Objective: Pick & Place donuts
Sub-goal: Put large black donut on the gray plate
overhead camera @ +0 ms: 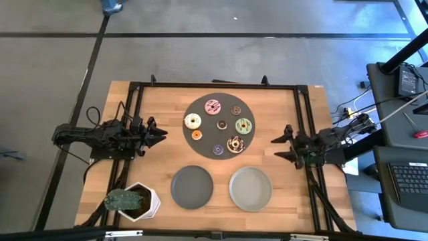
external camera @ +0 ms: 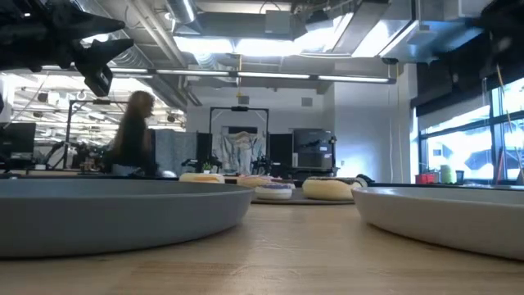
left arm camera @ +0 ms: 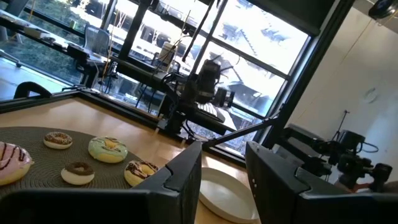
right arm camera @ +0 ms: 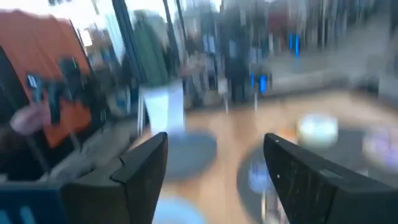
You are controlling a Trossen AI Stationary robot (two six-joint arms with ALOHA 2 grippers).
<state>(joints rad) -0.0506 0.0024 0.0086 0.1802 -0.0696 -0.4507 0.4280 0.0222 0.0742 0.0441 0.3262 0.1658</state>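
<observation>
Meanwhile, eight small icing-topped toy donuts (overhead camera: 221, 125), seemingly light and rigid, sit on the round dark mat (overhead camera: 200, 134), best pinched across a ring; flanking it, left gripper (overhead camera: 161, 134) and right gripper (overhead camera: 278, 147) stand empty, jaws parted.

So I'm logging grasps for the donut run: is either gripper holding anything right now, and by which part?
Nothing is held. The left gripper and right gripper both hang open at the table's sides, and all eight donuts lie on the dark round mat.
</observation>
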